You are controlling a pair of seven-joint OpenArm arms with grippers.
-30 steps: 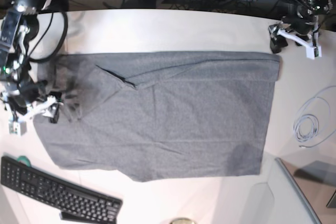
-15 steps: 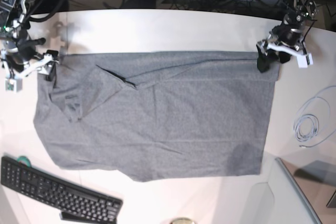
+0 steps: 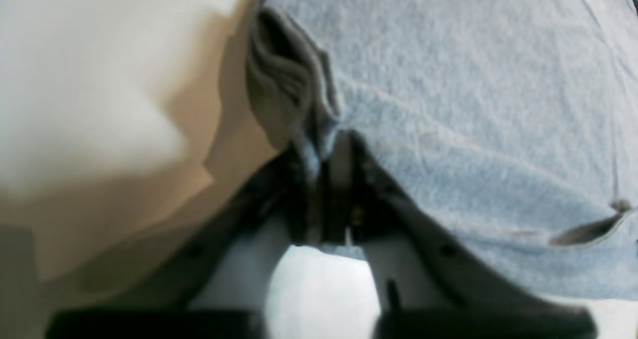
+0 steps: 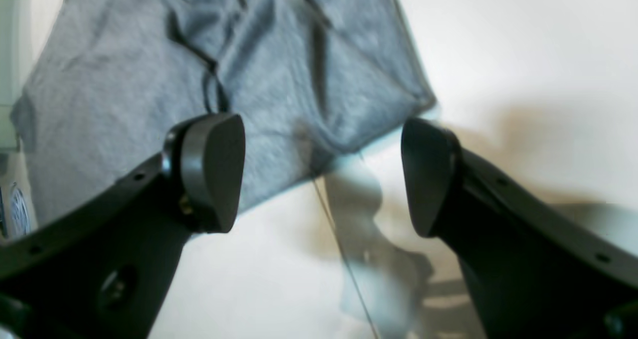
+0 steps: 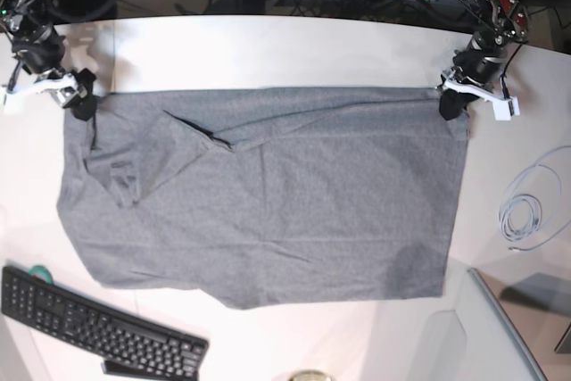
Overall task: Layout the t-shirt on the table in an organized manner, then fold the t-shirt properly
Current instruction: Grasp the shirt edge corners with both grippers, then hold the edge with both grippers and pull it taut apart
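The t-shirt (image 5: 268, 202) is soft, matt heather-grey knit cloth; the table (image 5: 268, 51) is smooth white with a slight sheen.

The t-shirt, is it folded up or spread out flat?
Mostly spread out: the t-shirt lies flat across the table, with one flap folded over near its left side.

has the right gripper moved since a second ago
Yes. The right gripper has travelled away from the keyboard, up the t-shirt's edge to its far corner.

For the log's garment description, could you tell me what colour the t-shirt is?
The t-shirt is plain heather grey, no print visible; the base view shows it best.
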